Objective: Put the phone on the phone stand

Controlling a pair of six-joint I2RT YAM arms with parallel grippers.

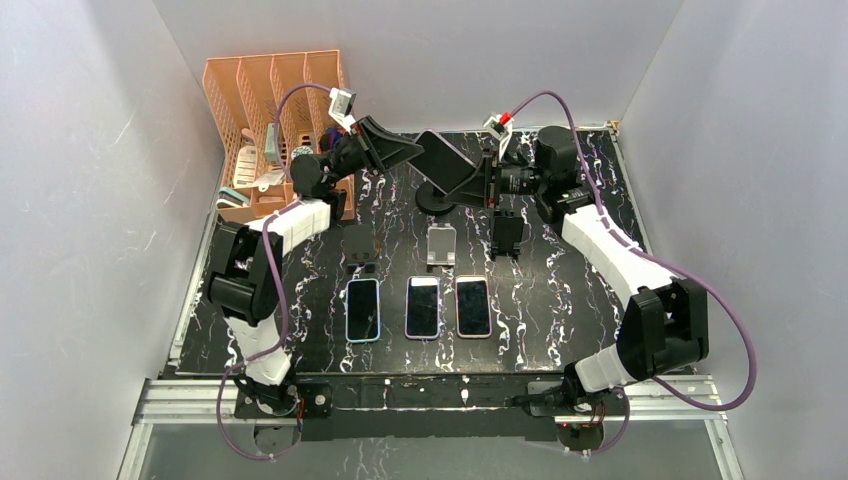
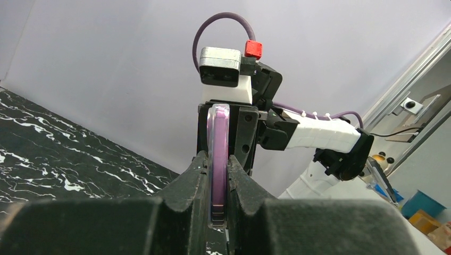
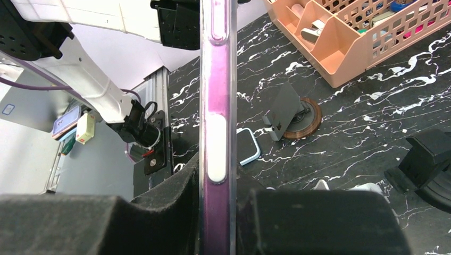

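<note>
A purple phone (image 1: pixel 452 163) in a clear case is held in the air at the back of the table, gripped from both ends. My left gripper (image 1: pixel 413 151) is shut on its left end; in the left wrist view the phone's edge (image 2: pixel 218 143) stands upright between my fingers (image 2: pixel 218 178). My right gripper (image 1: pixel 484 181) is shut on its right end; in the right wrist view the phone (image 3: pixel 218 79) runs up from the jaws (image 3: pixel 218 191). A black stand with a round base (image 1: pixel 432 200) sits just below the phone.
Three more stands (image 1: pixel 358 245) (image 1: pixel 441 245) (image 1: pixel 507 235) stand in a row mid-table. Three phones (image 1: pixel 363 308) (image 1: pixel 423 306) (image 1: pixel 473 306) lie flat in front of them. An orange basket (image 1: pixel 262 105) with several items sits at the back left. White walls enclose the table.
</note>
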